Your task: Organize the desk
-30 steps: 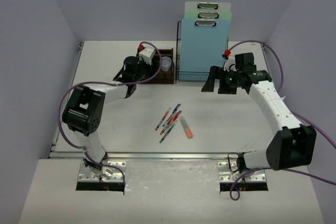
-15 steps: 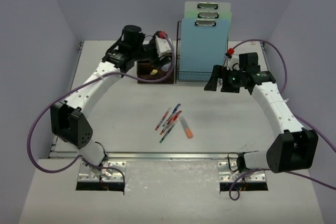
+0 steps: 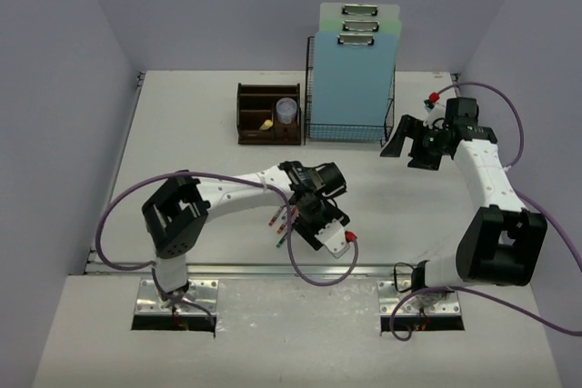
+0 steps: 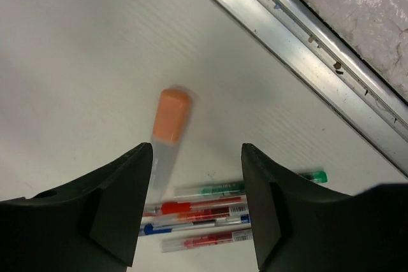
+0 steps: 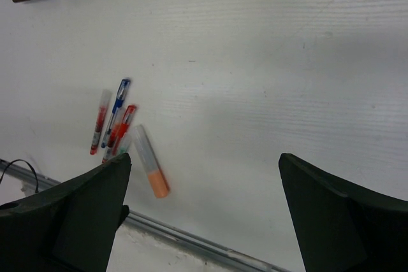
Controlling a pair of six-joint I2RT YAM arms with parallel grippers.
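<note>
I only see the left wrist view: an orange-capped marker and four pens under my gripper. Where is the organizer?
Observer: The wooden organizer stands at the far edge of the desk, just left of the wire rack.
Operator: Any room in it?
Observer: Its right compartment holds a clear cup; the left one looks empty.
Operator: Where's the other arm?
Observer: The right gripper hangs open and empty, right of the rack.

Overhead above desk (image 3: 182, 124), wrist views share pens (image 5: 121, 125)
</note>
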